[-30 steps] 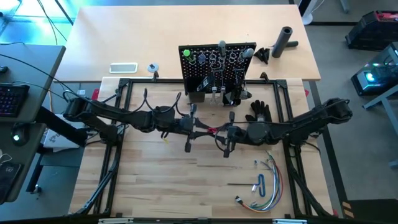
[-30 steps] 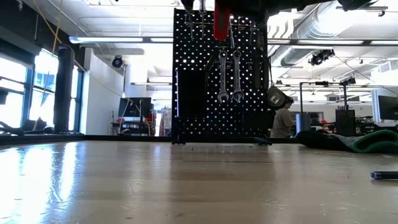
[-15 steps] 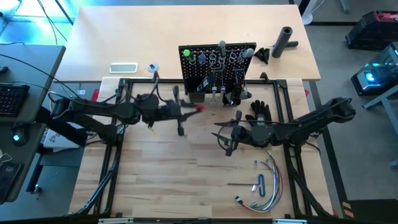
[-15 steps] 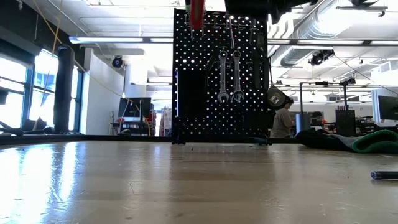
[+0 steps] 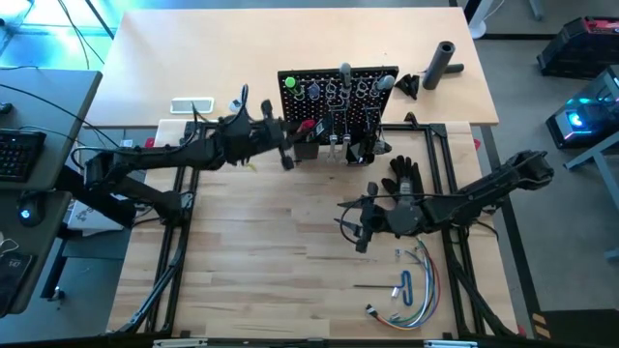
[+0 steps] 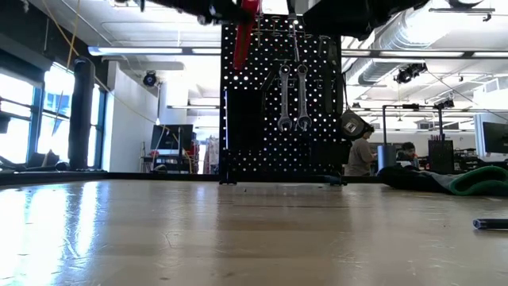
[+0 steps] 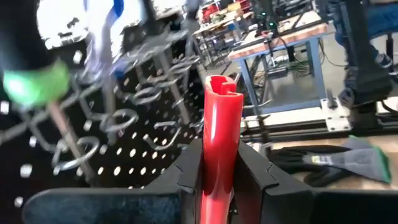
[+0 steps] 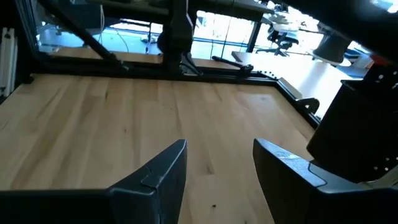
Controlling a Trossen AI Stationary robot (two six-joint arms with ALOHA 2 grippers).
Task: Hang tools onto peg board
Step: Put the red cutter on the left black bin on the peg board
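Observation:
The black peg board (image 5: 334,106) stands upright at the table's far middle. A green-handled screwdriver (image 5: 290,84) sits in its ring hooks and two silver wrenches (image 6: 292,97) hang on it. My left gripper (image 5: 296,137) is high in front of the board's left part, shut on a red-handled tool (image 7: 221,124). This tool also shows in the low view, as a tilted red-handled tool (image 6: 244,28) before the board's top. My right gripper (image 5: 356,224) stands open over the table's middle right, and in the right wrist view nothing lies between my right gripper (image 8: 219,168) fingers. My left gripper pinches the red handle (image 7: 219,171) between its two fingers (image 7: 189,171), one on each side. The fingers reach about level from the table's left toward the peg board. The handle runs along them and its free end (image 7: 222,84) sticks out ahead. The tool is lifted clear of the table.
A black glove (image 5: 403,174) lies right of the board's base. A bundle of coloured wires (image 5: 418,275) and a blue clip (image 5: 405,286) lie near the right front. A black cylinder (image 5: 443,63) and a white flat device (image 5: 191,105) lie on the far table.
My left gripper has carried the red-handled tool from the table's middle toward the far edge and up, turning toward the peg board. My right gripper has let go of the tool, opened, and drawn back a little toward the near right.

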